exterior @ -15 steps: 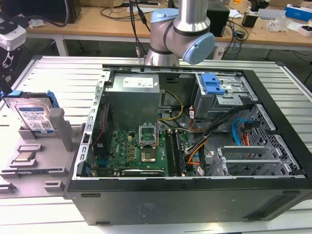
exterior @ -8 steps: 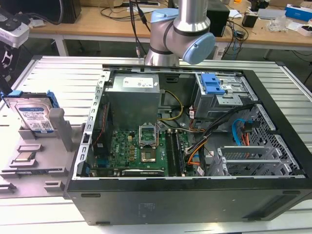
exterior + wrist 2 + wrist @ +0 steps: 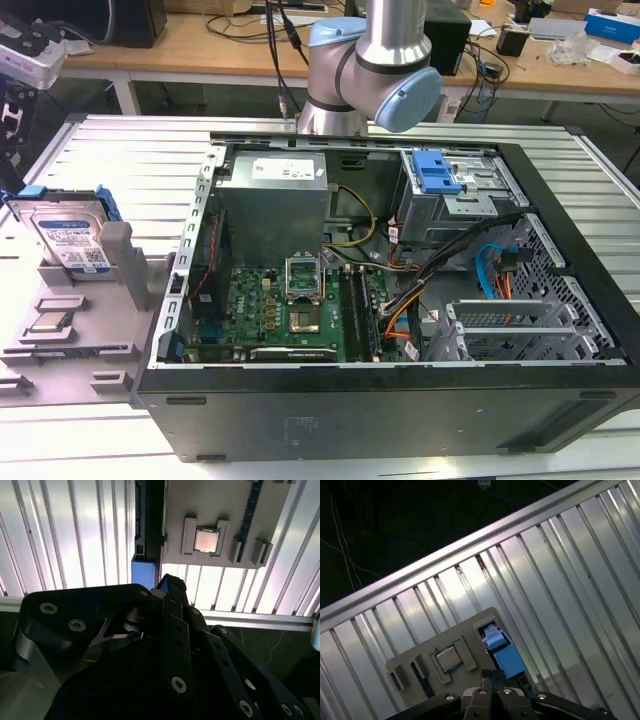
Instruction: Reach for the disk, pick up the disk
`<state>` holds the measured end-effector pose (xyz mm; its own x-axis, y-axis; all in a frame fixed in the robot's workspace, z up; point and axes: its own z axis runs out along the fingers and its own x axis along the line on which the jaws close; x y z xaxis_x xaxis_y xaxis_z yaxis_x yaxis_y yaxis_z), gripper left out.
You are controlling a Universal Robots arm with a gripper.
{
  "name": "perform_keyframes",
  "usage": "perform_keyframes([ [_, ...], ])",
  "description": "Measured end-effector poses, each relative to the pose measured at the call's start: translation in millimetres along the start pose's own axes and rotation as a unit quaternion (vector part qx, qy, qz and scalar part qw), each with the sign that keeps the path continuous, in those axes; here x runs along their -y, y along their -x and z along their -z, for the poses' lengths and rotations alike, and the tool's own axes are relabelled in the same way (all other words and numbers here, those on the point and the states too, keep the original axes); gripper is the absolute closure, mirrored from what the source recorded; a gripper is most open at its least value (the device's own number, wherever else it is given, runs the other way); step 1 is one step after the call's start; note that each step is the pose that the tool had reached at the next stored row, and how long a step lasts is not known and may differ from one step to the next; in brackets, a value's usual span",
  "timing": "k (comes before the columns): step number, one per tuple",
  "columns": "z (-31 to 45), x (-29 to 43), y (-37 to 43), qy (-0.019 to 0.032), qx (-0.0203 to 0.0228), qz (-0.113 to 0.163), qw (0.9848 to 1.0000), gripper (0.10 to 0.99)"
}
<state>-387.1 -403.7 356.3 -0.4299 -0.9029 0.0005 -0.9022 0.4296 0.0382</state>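
The disk (image 3: 68, 238) is a silver hard drive with a white-and-blue label and a blue bracket. It stands tilted in a grey holder (image 3: 118, 262) at the exterior view's left, outside the computer case. In both wrist views its blue bracket edge (image 3: 502, 649) (image 3: 143, 573) shows from above, next to the holder's slot. My gripper (image 3: 493, 678) (image 3: 170, 584) hangs above the disk, apart from it, its black fingers together and nothing between them.
A small square processor chip (image 3: 206, 540) (image 3: 449, 659) (image 3: 50, 322) sits in the grey fixture plate beside the disk. The open computer case (image 3: 390, 300) fills the ribbed metal table's (image 3: 120, 160) middle. My arm's base (image 3: 370, 70) stands behind the case.
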Motion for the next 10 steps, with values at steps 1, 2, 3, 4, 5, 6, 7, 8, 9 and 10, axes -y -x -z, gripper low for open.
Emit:
perform_keyframes([
  [1, 0.0, 0.0, 0.0, 0.0, -0.0008, 0.022, 0.9998, 0.98],
  [2, 0.0, 0.0, 0.0, 0.0, -0.0014, 0.035, 0.9994, 0.98],
  [3, 0.0, 0.0, 0.0, 0.0, -0.0016, 0.042, 0.9991, 0.98],
  [4, 0.0, 0.0, 0.0, 0.0, -0.002, 0.052, 0.9986, 0.98],
  [5, 0.0, 0.0, 0.0, 0.0, -0.0022, 0.057, 0.9984, 0.98],
  [6, 0.0, 0.0, 0.0, -0.0001, -0.0026, 0.069, 0.9976, 0.98],
  [7, 0.0, 0.0, 0.0, -0.0001, -0.003, 0.079, 0.9969, 0.98],
  [8, 0.0, 0.0, 0.0, 0.0, -0.0033, 0.086, 0.9963, 0.98],
  [9, 0.0, 0.0, 0.0, -0.0001, -0.004, 0.104, 0.9946, 0.98],
  [10, 0.0, 0.0, 0.0, -0.0001, -0.0043, 0.114, 0.9935, 0.98],
])
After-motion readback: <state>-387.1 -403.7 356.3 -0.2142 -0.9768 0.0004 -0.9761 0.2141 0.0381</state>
